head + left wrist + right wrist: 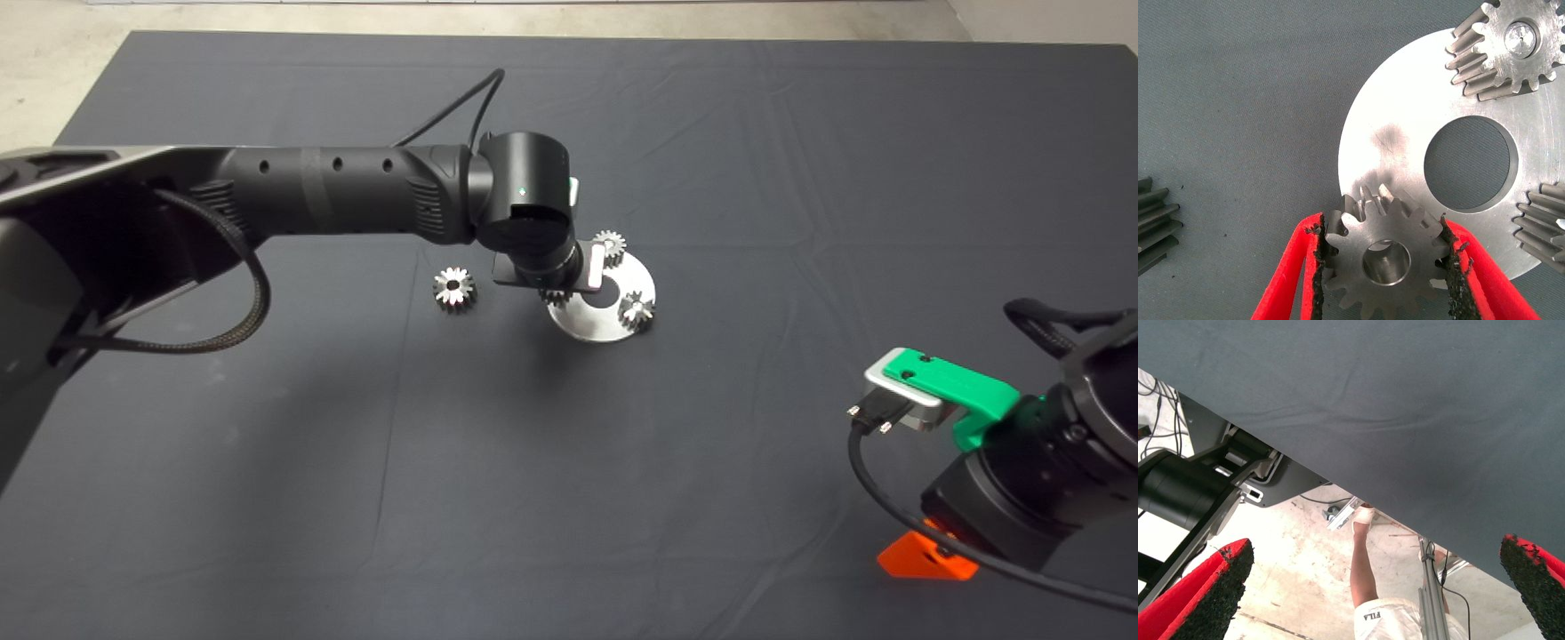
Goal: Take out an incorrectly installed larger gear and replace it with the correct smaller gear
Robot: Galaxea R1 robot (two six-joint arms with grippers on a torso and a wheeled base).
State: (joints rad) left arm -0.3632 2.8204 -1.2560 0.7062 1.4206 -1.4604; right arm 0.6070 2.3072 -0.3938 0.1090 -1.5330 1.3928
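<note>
Dark mat [267, 498]: disc [594, 325], larger gear [454, 289].

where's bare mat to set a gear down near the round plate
Bare mat lies between the loose gear and the plate, and in the wide stretch between the plate and the parked right end effector. The plate is crowded: left end effector, three gears.

Left arm [338, 191] comes in from left edge of head view, stretched to frame centre, wrist bent downward. Left gripper [1386, 267] at bottom centre of its wrist view, red fingers [1288, 280] pressed with black pads on both sides of a gear [1386, 257], clamped on it. Right arm [1049, 471] at lower right of head view, idle. Right gripper [1371, 587] fingers spread wide, one pad [1221, 587] at lower left, the other at lower right of its wrist view, nothing between them.
</note>
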